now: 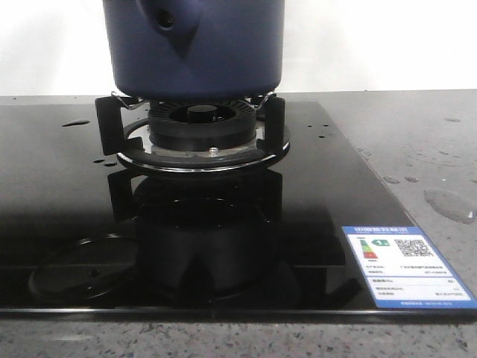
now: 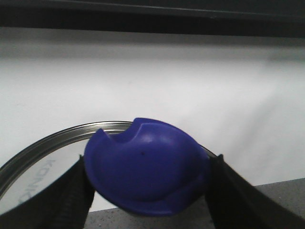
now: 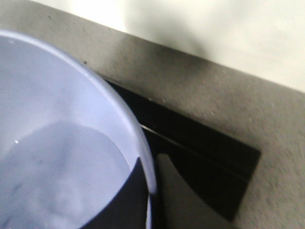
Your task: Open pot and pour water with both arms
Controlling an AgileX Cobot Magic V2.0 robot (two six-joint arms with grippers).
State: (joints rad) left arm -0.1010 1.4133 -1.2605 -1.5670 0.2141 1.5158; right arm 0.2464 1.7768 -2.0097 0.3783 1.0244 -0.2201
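Observation:
The dark navy pot (image 1: pixel 195 46) is at the top of the front view, right over the burner (image 1: pixel 200 125), its handle stub hole (image 1: pixel 165 19) facing me. Neither gripper shows in that view. In the left wrist view my left gripper (image 2: pixel 148 177) is shut on the blue knob (image 2: pixel 143 167) of a glass lid with a metal rim (image 2: pixel 43 143), held up against the white wall. In the right wrist view my right gripper (image 3: pixel 151 191) is shut on the pot's rim (image 3: pixel 119 112), one finger (image 3: pixel 125 202) inside. The pale inside holds water (image 3: pixel 62 176).
A black glass cooktop (image 1: pixel 223 246) carries the burner's trivet (image 1: pixel 108 123) and a blue energy label (image 1: pixel 406 268) at its front right. Water drops (image 1: pixel 74 123) lie on the glass and a puddle (image 1: pixel 449 203) on the grey counter at right. A white wall stands behind.

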